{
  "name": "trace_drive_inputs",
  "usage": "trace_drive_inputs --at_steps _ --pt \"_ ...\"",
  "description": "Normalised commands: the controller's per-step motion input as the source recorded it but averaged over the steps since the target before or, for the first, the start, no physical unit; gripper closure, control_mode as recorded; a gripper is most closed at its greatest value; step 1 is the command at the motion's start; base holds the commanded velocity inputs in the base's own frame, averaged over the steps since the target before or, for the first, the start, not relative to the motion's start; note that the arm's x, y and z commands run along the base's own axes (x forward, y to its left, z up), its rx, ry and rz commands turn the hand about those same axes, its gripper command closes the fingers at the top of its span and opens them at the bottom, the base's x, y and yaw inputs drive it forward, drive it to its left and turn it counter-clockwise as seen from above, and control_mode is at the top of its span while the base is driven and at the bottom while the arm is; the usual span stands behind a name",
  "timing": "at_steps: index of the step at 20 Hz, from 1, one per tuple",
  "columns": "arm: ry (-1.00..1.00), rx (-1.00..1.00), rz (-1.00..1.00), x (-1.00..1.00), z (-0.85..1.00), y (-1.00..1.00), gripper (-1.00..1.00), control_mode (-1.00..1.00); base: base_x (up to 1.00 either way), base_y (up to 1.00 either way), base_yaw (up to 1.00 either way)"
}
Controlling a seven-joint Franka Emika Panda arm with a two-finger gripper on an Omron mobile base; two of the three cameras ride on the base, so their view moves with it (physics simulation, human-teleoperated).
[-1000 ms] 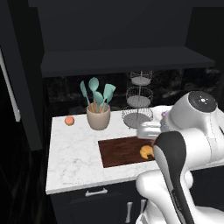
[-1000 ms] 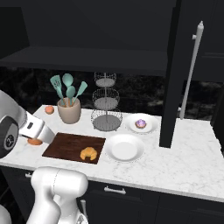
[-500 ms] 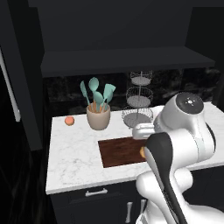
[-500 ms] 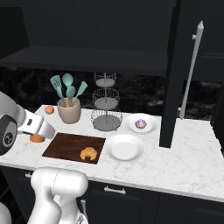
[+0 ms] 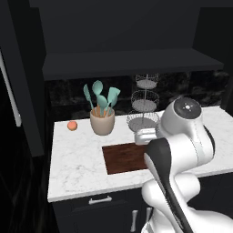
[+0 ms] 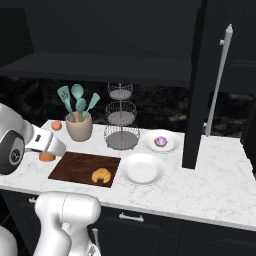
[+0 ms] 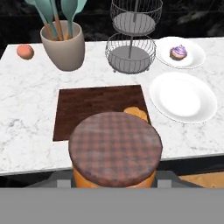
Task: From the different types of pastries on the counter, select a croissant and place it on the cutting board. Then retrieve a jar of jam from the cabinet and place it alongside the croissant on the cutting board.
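Note:
My gripper (image 6: 48, 149) is shut on the jar of jam (image 6: 46, 157), an orange jar whose plaid lid (image 7: 115, 148) looms large in the hand view. It hangs just off the left end of the dark brown cutting board (image 6: 75, 165), a little above the counter (image 6: 210, 185). The golden croissant (image 6: 101, 175) lies on the board's right front part. In the hand view the croissant (image 7: 137, 114) peeks out behind the jar, on the board (image 7: 94, 107). From the left base view my hand (image 5: 145, 135) hovers at the board's (image 5: 124, 157) far right edge.
A beige utensil pot (image 6: 79, 126) and a peach fruit (image 6: 56, 125) stand behind the board. A wire tiered stand (image 6: 121, 125), an empty white plate (image 6: 142, 168) and a plate with the purple-topped pastry (image 6: 161, 141) sit to the right. The cabinet shelf (image 6: 100, 67) runs overhead.
My arm has swung a little toward the board with the jar still in the gripper. In the left base view the elbow now hides the croissant.

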Motion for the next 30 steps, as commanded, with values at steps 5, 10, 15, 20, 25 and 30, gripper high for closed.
trace_drive_inputs --at_steps 5,10,15,20,25,30 --pt "-0.36 0.0 0.0 0.0 -0.89 -0.02 1.0 -1.0 0.0 0.0 0.0" --pt "-0.35 0.0 0.0 0.01 -0.89 -0.07 1.0 -1.0 0.0 0.0 0.0" --pt "-0.25 0.01 0.0 0.1 -0.83 -0.19 1.0 -1.0 0.0 0.0 0.0" --pt "-0.22 0.01 0.0 0.14 -0.62 -0.21 1.0 -1.0 0.0 0.0 0.0" --pt "-0.21 0.01 0.01 0.03 -0.62 -0.09 1.0 -1.0 0.0 0.0 0.0" --pt "-0.05 0.1 0.02 0.18 -0.61 -0.23 1.0 -1.0 0.0 0.0 0.0"
